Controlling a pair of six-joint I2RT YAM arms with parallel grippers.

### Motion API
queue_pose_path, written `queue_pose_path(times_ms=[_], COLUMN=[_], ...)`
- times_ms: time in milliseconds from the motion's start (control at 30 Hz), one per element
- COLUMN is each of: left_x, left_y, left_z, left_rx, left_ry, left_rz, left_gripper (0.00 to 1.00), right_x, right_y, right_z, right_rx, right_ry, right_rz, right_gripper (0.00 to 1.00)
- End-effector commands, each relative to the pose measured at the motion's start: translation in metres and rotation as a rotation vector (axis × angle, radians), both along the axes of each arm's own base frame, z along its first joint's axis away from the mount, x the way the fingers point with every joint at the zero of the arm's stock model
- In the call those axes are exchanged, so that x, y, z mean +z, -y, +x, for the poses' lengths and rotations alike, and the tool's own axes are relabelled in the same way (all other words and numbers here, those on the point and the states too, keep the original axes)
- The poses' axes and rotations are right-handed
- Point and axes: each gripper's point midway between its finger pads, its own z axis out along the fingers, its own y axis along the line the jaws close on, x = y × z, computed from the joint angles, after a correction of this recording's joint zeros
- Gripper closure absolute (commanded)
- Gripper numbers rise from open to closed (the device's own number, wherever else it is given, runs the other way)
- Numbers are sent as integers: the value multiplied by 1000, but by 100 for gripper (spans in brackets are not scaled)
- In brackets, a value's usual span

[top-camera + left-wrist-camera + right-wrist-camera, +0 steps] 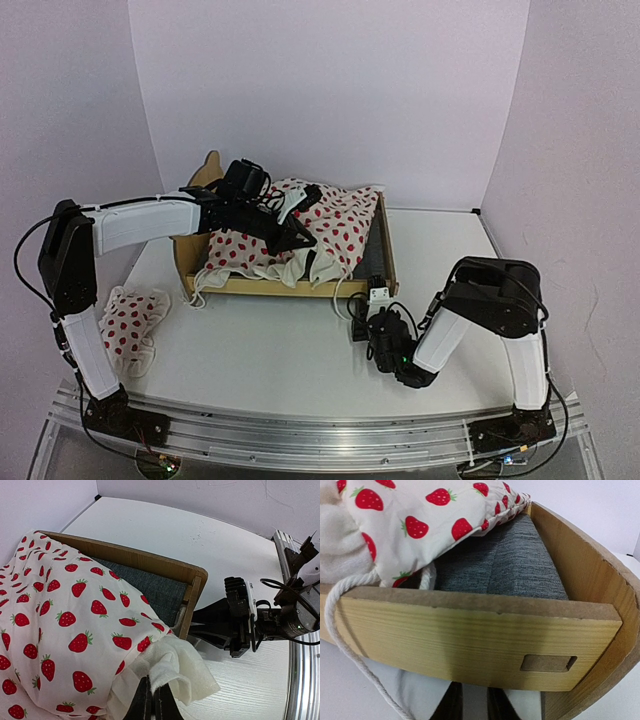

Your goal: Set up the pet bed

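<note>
My right pincer (pixel 474 702) is sitting low at centre right, fingers spread at a corner of the pet bed (pixel 270 286). Their tips are hiding under its side rail, so I cannot tell whether I am gripping. The bed is lying mid-frame. Above it, my left pincer (pixel 152 700) is pinching the white edge of the strawberry cloth (pixel 65 610). Open table (pixel 440 250) is stretching right of the footboard.

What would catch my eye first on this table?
Most striking is the strawberry-print cloth heaped over the small wooden pet bed in the middle of the table, with the left end effector pinching its white edge. A matching little pillow lies on the table to the left, and the right end effector sits low at the bed's near right corner.
</note>
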Motion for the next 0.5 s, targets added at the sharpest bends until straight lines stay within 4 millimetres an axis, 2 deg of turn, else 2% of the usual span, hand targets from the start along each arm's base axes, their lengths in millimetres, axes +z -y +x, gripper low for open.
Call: queue_pose_path(times_ms=[0,100,467], left_x=[24,23,15], left_y=[2,2,3], left_z=[6,5,5], left_rx=[1,-1,-6], left_ry=[61,61,55], left_rz=[-36,-36,-40], left_gripper=[100,100,100], right_x=[43,42,26], right_y=[-4,-8,9], right_z=[19,19,-1], right_rx=[-38,-8,22], right_ry=[112,104,32], right_rz=[198,203,236], right_gripper=[90,99,100])
